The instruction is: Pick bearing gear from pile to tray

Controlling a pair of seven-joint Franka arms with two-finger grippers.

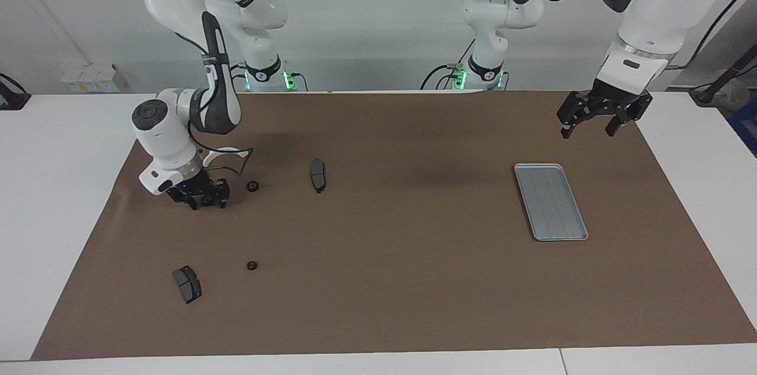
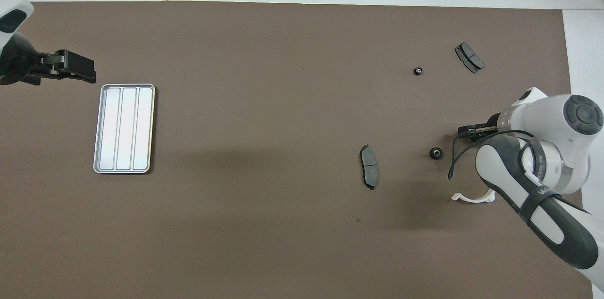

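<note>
Brown mat (image 1: 378, 280): right gripper (image 1: 204, 200) low, jaws around a gear (image 1: 207, 200), grasp unclear, bracket (image 2: 472, 197) alongside. Left gripper (image 1: 591, 120) waits released near tray (image 1: 535, 233).

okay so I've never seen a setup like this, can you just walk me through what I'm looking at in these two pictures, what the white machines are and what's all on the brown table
The white machines are two robot arms, each ending in a two-finger gripper. One picture looks across the table at the robots; the other looks down from above their end.

On the brown mat lie small loose parts: black gears, one farther out, two dark brake pads, and a white curved bracket. A silver tray lies toward the left arm's end of the table, with nothing in it.

The right gripper is down at the mat with its fingers around a third gear; I can't tell whether it grips it yet. The left gripper waits open in the air near the tray, holding nothing.
</note>
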